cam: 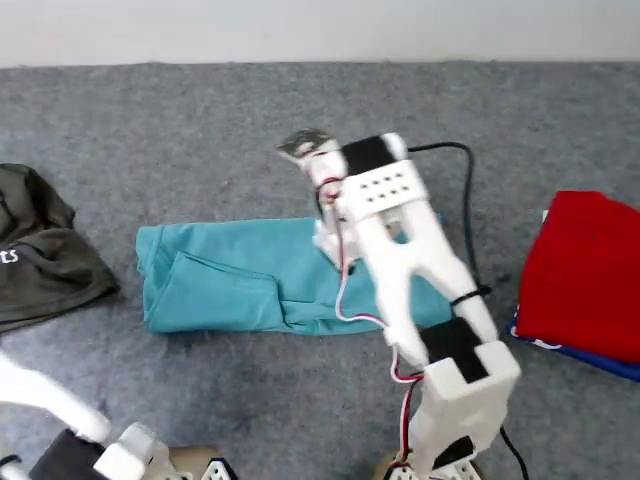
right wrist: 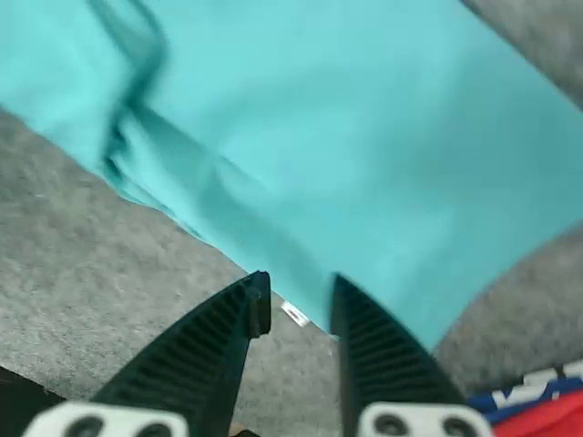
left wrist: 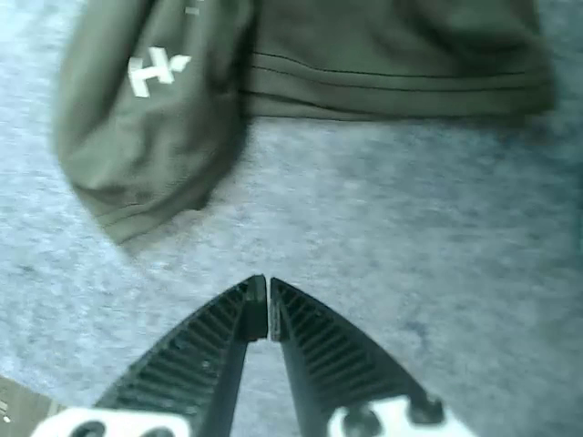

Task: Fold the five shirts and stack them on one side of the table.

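From above, the teal shirt (cam: 240, 275) lies part-folded mid-worktop (cam: 200, 130), and the right arm (cam: 400, 260) hangs over its 3 o'clock end, likely for another fold. A red shirt (cam: 585, 265) is stacked on a blue shirt (cam: 600, 360) at 3 o'clock, a dark shirt (cam: 40, 250) lies at 9, and a white wall (cam: 300, 30) runs along 12. The left jaws are together over grey felt. The right jaws are slightly apart at the teal hem, seemingly gripping nothing.

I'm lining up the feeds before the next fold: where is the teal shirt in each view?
High view: teal shirt lies mid-table, partly under the right arm.
Left wrist view: dark olive shirt on grey cloth instead.
Right wrist view: teal shirt just beyond the right end effector.
Shared landmark: red shirt, in high and right wrist views.
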Action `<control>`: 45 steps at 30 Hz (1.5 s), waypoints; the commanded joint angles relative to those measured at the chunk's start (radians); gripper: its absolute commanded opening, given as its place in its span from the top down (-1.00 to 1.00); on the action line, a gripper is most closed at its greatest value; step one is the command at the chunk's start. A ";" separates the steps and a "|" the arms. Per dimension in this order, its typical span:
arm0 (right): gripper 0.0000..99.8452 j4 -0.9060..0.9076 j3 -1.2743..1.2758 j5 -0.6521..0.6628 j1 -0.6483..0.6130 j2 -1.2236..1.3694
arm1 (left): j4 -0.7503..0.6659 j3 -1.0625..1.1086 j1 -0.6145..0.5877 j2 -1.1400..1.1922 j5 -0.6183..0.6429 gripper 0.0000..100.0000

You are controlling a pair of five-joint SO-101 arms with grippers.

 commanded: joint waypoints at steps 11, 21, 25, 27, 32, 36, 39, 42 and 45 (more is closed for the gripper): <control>0.93 -0.079 0.318 0.046 0.294 -0.120 | 0.100 -0.047 0.249 -0.009 0.276 0.97; 0.93 -0.426 0.643 0.259 0.415 -0.110 | 0.114 -0.073 0.307 -0.008 0.339 0.97; 0.93 -0.449 0.664 0.267 0.407 -0.125 | 0.114 -0.073 0.304 -0.008 0.342 0.97; 0.93 -0.398 0.618 0.261 0.404 -0.148 | 0.115 -0.071 0.302 -0.008 0.342 0.97; 0.92 -0.272 0.448 0.258 0.404 -0.234 | 0.127 -0.071 0.304 -0.008 0.342 0.97; 0.89 -0.285 0.368 0.178 0.403 -0.237 | 0.127 -0.071 0.305 -0.008 0.342 0.97; 0.67 -0.329 0.364 0.106 0.378 -0.183 | 0.126 -0.071 0.307 -0.008 0.342 0.97; 0.40 -0.358 0.358 -0.029 0.358 -0.097 | 0.121 -0.073 0.307 -0.006 0.342 0.97; 0.32 -0.366 0.315 -0.138 0.338 -0.013 | 0.121 -0.073 0.308 -0.005 0.342 0.97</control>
